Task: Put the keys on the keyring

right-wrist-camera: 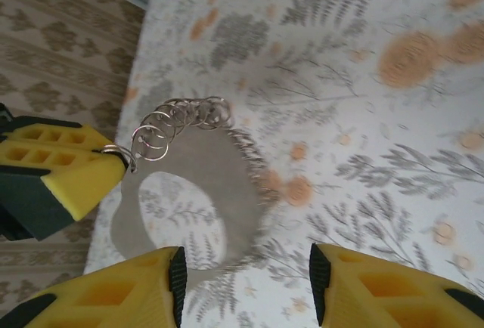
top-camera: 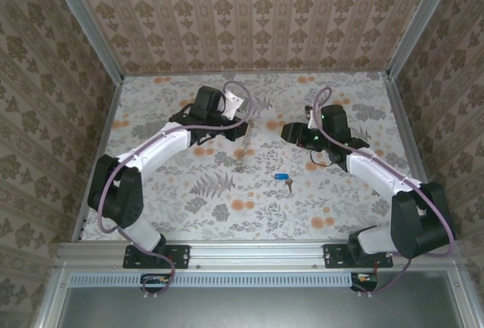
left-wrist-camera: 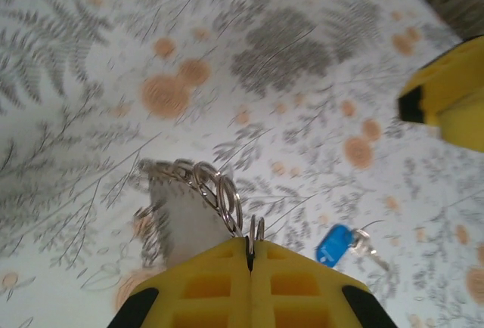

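Observation:
My left gripper is shut on the keyring, a flat grey hoop with silvery rings along its edge, pinched by one ring at the fingertips. The rest of the keyring hangs off to one side and is blurred with swinging. The keys, a small blue head with short silver blades, lie flat on the table between the two arms and also lie just right of the left gripper's tips. My right gripper stands open, facing the left gripper across the dangling keyring, with nothing between its fingers.
The table has a floral cloth and is walled with patterned panels on three sides. One yellow finger of the right gripper shows at the left wrist view's right edge. Both grippers hover close together at mid-table.

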